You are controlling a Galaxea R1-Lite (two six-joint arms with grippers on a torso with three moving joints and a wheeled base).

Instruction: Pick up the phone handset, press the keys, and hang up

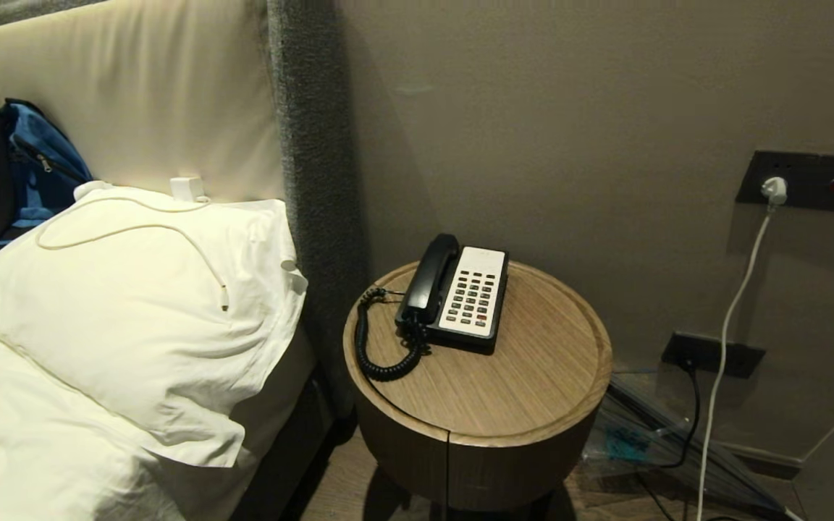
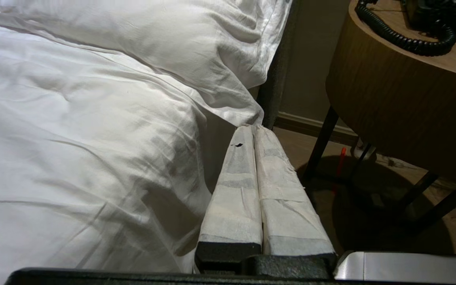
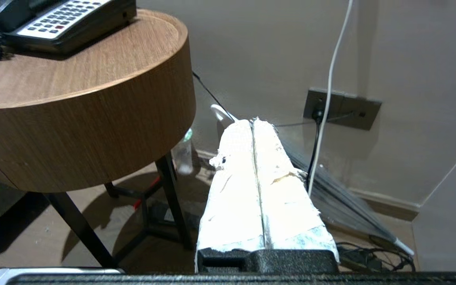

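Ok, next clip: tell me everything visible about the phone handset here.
The phone handset is a long, curved receiver of glossy black plastic. It lies seated in its cradle along the left side of the black phone base, beside the white faceplate with the keys. A black coiled cord leaves its near end and loops over the round wooden bedside table. Nothing is gripping it; neither hand is near it.

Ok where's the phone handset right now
In the head view the phone handset rests in its cradle on the left side of the phone base, beside the keys, on the round wooden table.
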